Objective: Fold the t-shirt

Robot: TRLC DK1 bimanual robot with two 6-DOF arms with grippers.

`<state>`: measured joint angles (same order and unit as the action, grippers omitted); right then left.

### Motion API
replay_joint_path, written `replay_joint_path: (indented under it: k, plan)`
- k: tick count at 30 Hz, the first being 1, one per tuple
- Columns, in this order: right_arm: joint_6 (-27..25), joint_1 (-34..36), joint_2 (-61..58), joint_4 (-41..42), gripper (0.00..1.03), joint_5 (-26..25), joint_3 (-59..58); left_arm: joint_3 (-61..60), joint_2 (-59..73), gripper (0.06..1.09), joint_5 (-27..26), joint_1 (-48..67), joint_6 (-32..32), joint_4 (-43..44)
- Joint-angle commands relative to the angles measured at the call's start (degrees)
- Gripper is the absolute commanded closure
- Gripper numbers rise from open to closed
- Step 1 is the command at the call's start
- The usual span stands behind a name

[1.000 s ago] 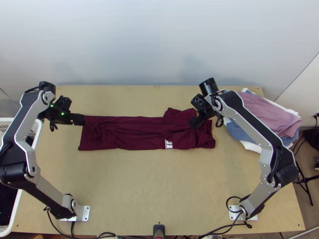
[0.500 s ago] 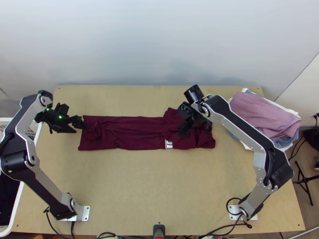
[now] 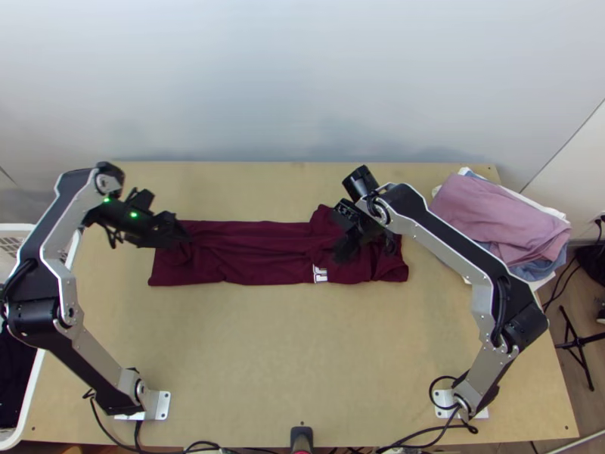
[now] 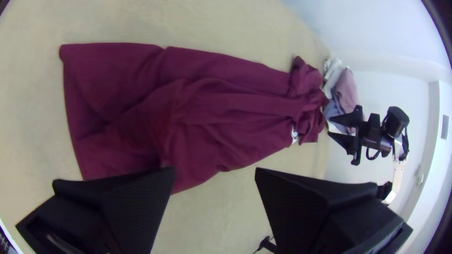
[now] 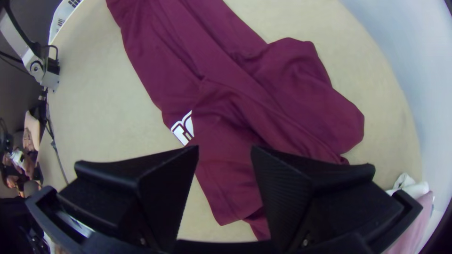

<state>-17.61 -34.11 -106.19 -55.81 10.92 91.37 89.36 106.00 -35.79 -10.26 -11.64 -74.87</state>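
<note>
Reads as a robotics lab or test station, exact room type uncertain. Wooden table (image 3: pixel 302 356), two arm bases fixed at its near side, left plate (image 3: pixel 161 405) and right plate (image 3: pixel 442 408). Loose black cables (image 3: pixel 200 446) along near edge. Plain pale wall (image 3: pixel 302 83) at far side. Black stand (image 3: pixel 578 341) on plank-look floor (image 3: pixel 595 393), right. Homely notes: white plastic basket (image 3: pixel 32 393) left, stacked clothes (image 3: pixel 491 212) far right.
</note>
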Motion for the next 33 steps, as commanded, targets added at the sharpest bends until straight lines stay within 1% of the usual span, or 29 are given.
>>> replay_joint_path:
  k: [1,3,8,11,14,16,18,22,27,28,31,33]
  plan:
    - [0.0,0.1,-0.2,0.0,0.49,0.0,-1.0,-1.1,-1.6,0.27,-1.7,5.0,1.4,0.1]
    - [0.0,0.2,0.3,0.1,0.49,0.0,-1.3,-2.0,-1.8,0.27,-0.4,4.4,1.4,0.5]
    - [0.0,0.6,0.5,0.4,0.49,0.0,-2.4,-5.3,-2.5,0.27,-1.3,4.1,1.7,1.6]
    - [0.4,0.6,0.5,0.7,0.49,0.0,-2.7,-9.8,-3.2,0.27,-0.9,6.8,5.3,8.7]
    - [0.4,0.4,0.7,0.7,0.49,0.0,-2.6,-12.3,-2.9,0.27,3.2,10.0,9.5,16.1]
    - [0.4,0.4,1.0,0.7,0.49,0.0,-2.5,-12.1,-2.0,0.27,5.6,10.7,10.9,18.8]
    - [0.4,0.6,1.3,0.7,0.49,0.0,-2.6,-11.6,-1.1,0.27,7.1,10.5,11.7,20.7]
    - [0.2,1.1,1.8,0.7,0.49,0.0,-2.9,-9.9,0.4,0.27,11.9,9.3,11.3,22.8]
    - [-0.1,1.3,2.0,0.7,0.49,-0.1,-3.0,-4.9,0.5,0.27,15.5,6.9,8.7,21.9]
    - [-0.2,1.3,2.0,0.7,0.49,-0.1,-2.9,-4.0,0.8,0.27,16.4,6.6,7.9,21.8]
    - [-0.2,1.2,2.0,0.7,0.49,0.0,-2.6,-2.3,1.9,0.27,21.7,6.1,3.6,21.8]
    - [-0.2,1.2,2.0,0.7,0.49,0.0,-2.5,-0.9,2.6,0.27,23.4,5.2,1.6,21.8]
